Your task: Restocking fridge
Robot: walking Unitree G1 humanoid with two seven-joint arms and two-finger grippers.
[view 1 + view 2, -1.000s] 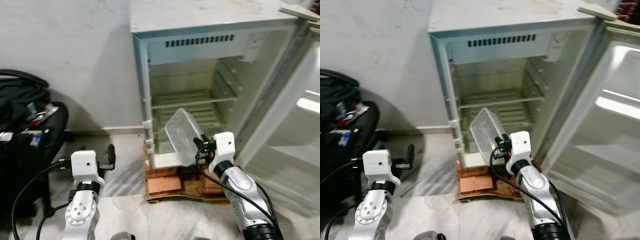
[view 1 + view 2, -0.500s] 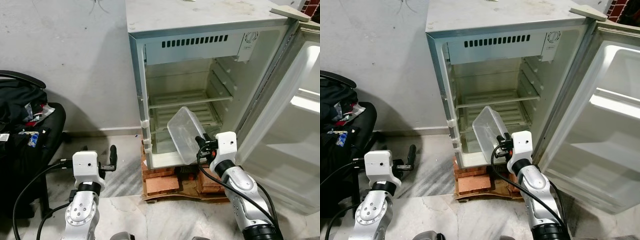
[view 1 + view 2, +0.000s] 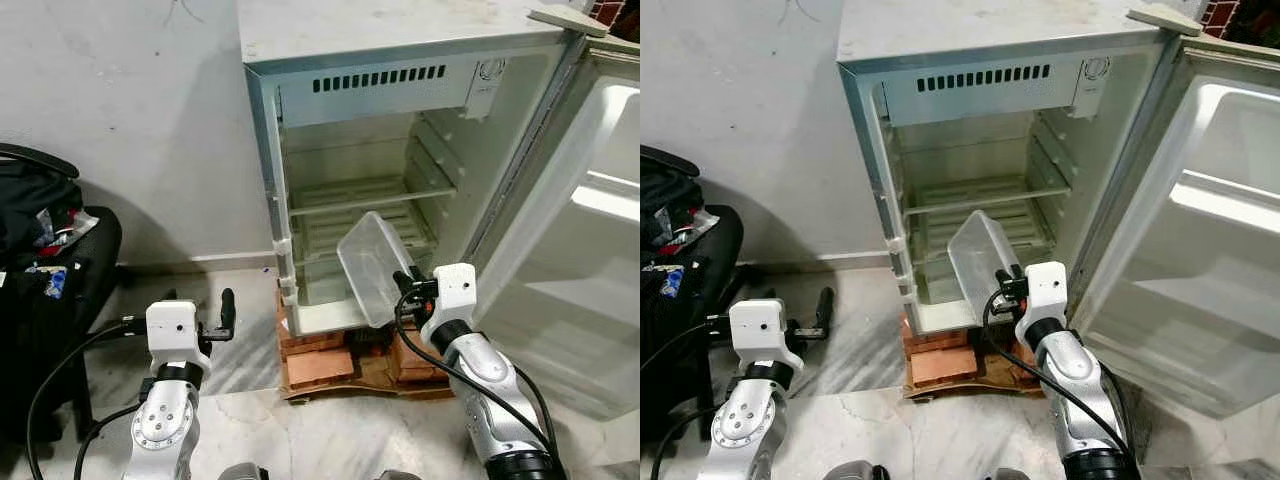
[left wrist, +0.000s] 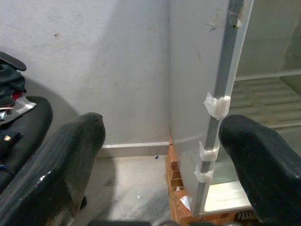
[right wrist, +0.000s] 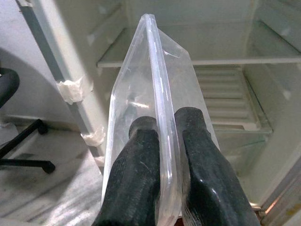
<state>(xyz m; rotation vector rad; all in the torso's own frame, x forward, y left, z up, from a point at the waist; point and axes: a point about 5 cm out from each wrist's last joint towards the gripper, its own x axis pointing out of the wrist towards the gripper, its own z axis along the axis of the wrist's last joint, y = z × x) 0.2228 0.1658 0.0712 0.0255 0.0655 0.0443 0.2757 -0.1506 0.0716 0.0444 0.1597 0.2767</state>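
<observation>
Pinching the rim of a clear plastic container [image 3: 375, 268], the right tool [image 5: 162, 141] has both black fingers [image 5: 136, 160] pressed onto one wall of it, at the end nearest the wrist. The container hangs in the air in front of the open fridge [image 3: 400, 150], level with the lower wire shelf [image 3: 365, 228] and just outside the cabinet mouth. Its long axis runs up and away from the tool, tilted toward the robot's left, with the far end pointing at the lower compartment; it is held on edge, and its open side seems to face the fridge's hinge-less left frame [image 3: 272, 200].

Such a grip on a thin rim looks weak: I judge the container could pivot or slip out if its far corner knocks the shelf edge or the left frame on the way in. Tilted as it is, it probably will not sit flat on a shelf unless the wrist rolls it level first. The open door [image 3: 590, 230] stands close on the right arm's side, so a wide swing could catch it.

The left tool [image 4: 160, 155] is spread wide, holding nothing, low beside the fridge near the bricks [image 3: 320, 365] under it.
</observation>
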